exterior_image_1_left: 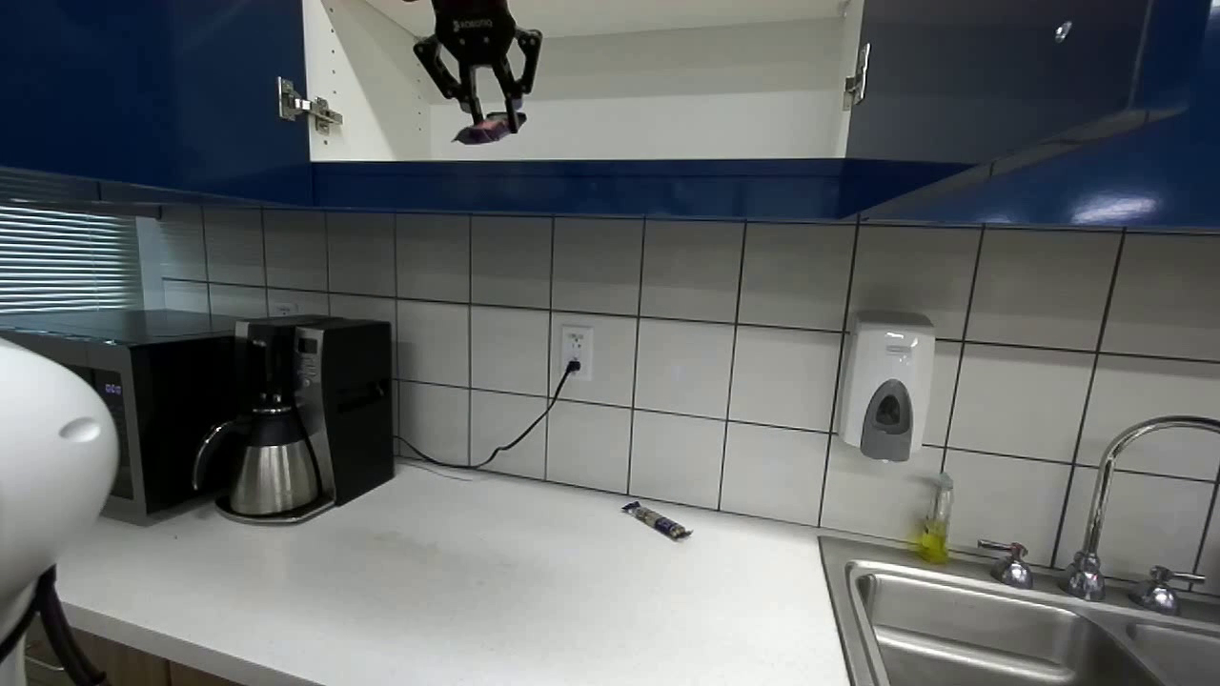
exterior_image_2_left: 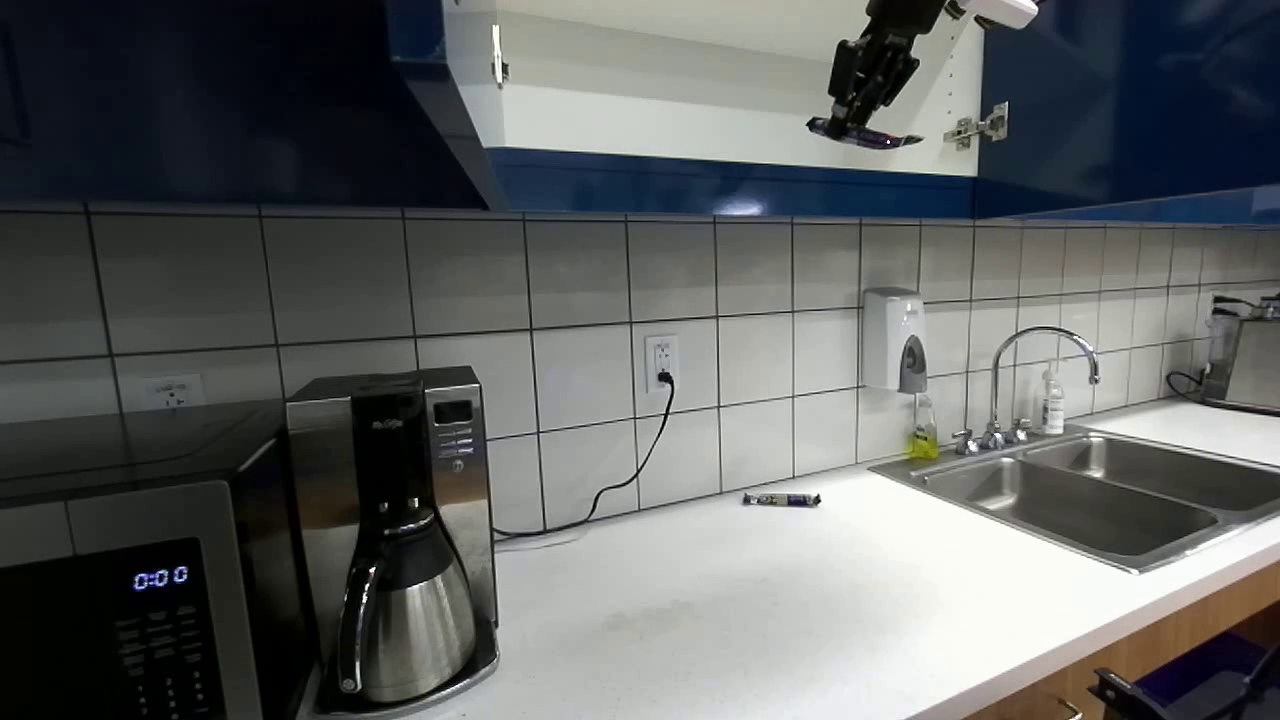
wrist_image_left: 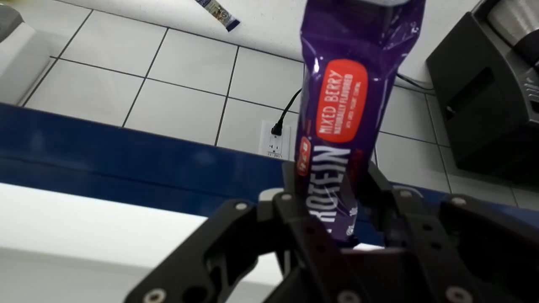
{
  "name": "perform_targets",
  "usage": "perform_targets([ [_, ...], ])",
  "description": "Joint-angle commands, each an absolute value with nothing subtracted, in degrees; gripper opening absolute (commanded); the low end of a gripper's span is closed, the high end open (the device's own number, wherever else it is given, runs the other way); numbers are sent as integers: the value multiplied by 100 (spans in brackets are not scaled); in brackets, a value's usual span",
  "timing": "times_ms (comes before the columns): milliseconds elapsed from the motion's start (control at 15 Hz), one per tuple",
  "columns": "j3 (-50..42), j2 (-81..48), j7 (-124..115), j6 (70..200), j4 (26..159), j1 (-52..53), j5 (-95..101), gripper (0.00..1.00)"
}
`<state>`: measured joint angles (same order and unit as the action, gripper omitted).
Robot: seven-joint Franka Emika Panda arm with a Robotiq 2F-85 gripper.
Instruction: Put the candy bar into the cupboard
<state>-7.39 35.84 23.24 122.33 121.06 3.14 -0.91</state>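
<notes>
While the blue cupboard (exterior_image_1_left: 591,186) stands open overhead, the jaws pinch the purple candy bar (wrist_image_left: 345,105) by its long edges, nearer one end, so that most of its length juts out beyond them. Both exterior views show it against the cupboard's white inside; whether it is past the front edge cannot be told. A second bar (exterior_image_1_left: 658,520) lies on the surface (exterior_image_1_left: 477,591) below.

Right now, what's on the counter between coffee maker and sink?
A small wrapped bar by the tiled wall and a black cord rising to the outlet, in both exterior views.
</notes>
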Motion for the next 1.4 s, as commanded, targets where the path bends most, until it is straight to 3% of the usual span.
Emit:
perform_targets([
  [0,-644,3221,2087,12241,11566,336,-69,15],
  [1333,-353,1084,1550,12762,9456,298,-148,15],
])
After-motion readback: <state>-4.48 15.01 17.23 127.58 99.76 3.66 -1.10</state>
